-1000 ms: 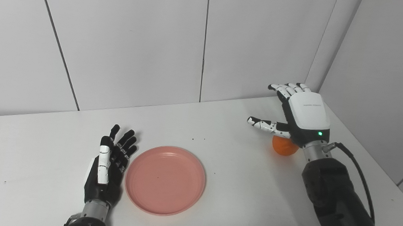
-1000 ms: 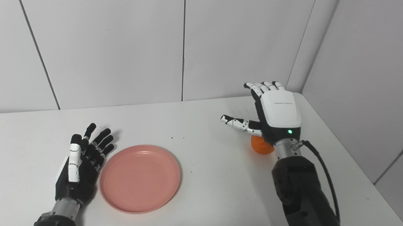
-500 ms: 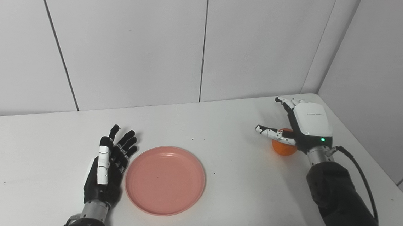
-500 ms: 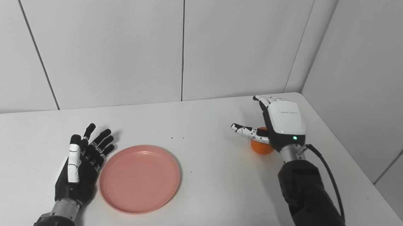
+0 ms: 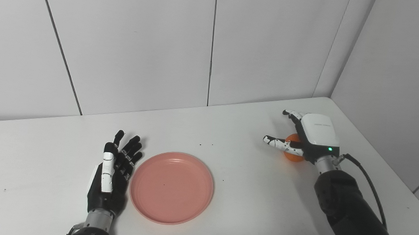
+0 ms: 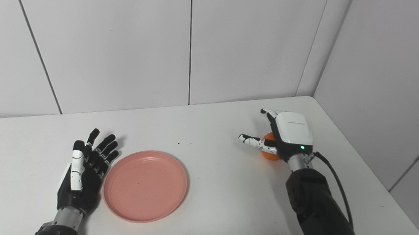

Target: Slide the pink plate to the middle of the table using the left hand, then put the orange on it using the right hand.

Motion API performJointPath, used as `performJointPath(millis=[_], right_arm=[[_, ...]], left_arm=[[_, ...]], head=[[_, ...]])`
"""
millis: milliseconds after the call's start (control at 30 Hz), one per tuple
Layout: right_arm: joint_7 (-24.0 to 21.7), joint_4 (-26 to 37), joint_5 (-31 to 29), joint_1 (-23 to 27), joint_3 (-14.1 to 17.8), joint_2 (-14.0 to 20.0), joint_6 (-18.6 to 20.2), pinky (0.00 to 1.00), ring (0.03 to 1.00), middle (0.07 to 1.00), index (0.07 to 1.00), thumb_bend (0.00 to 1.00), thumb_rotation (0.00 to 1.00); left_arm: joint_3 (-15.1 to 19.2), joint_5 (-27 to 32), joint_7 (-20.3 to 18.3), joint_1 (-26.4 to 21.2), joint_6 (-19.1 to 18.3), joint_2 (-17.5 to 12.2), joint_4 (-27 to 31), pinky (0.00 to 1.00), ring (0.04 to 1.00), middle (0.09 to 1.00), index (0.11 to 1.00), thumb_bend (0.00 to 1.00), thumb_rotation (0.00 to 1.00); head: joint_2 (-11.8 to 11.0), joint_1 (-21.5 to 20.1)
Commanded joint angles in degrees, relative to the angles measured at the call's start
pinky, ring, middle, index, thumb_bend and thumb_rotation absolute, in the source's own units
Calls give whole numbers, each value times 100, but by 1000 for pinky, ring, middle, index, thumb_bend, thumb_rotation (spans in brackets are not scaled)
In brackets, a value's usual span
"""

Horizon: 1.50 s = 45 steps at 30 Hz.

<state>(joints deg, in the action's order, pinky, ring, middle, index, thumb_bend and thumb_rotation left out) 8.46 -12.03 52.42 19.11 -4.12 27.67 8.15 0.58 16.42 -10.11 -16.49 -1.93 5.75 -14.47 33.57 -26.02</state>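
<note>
A pink plate (image 5: 171, 187) lies flat on the white table (image 5: 248, 194), left of its middle. My left hand (image 5: 111, 173) rests open beside the plate's left rim, fingers spread and pointing away from me. Far right, an orange (image 5: 292, 153) sits on the table, mostly hidden under my right hand (image 5: 309, 136). That hand is low over the fruit, palm down, thumb stretched out to the left and fingers curved past its far side, not closed around it.
White wall panels close off the back and right of the table. The table's right edge runs close to my right forearm (image 5: 350, 212). A few small dark specks (image 5: 201, 145) dot the surface behind the plate.
My right hand has come down from above the orange to just over it, and its fingers have curled toward the fruit. The left hand and plate have not moved.
</note>
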Motion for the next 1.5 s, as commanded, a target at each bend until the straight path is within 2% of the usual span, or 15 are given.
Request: performJointPath(millis=[0,900,1100,1300,1367,1400,1467], right_arm=[[180,59,-42,266,12,73,39,831,795,771,787,831,1000],[23,-53,17,170,-165,154,291,849,784,760,764,819,1000],[-63,-206,-80,149,-217,192,286,767,778,767,762,838,1000],[-134,-365,-89,167,-296,192,362,746,764,758,744,841,1000],[-191,-410,-222,174,-249,145,384,643,688,718,714,855,1000],[-188,-446,-317,178,-215,117,363,481,555,634,660,850,1000],[-153,-506,-464,181,-173,71,350,419,495,582,616,844,1000]], left_arm=[[-4,-23,63,260,-343,-6,-190,919,904,866,974,691,887],[-14,-35,63,301,-415,-35,-87,925,901,857,969,690,890],[-28,-62,77,317,-440,-43,-56,918,896,850,964,691,888],[-45,-95,76,315,-428,-70,-58,915,899,847,964,695,892],[-48,-86,73,315,-427,-79,-58,914,901,852,967,695,889],[-47,-80,74,314,-426,-81,-60,916,901,852,967,696,887],[-44,-75,83,312,-440,-83,-57,916,900,851,967,696,884]], head=[[8,9],[65,38],[86,60],[99,92],[99,92],[99,92],[108,110]])
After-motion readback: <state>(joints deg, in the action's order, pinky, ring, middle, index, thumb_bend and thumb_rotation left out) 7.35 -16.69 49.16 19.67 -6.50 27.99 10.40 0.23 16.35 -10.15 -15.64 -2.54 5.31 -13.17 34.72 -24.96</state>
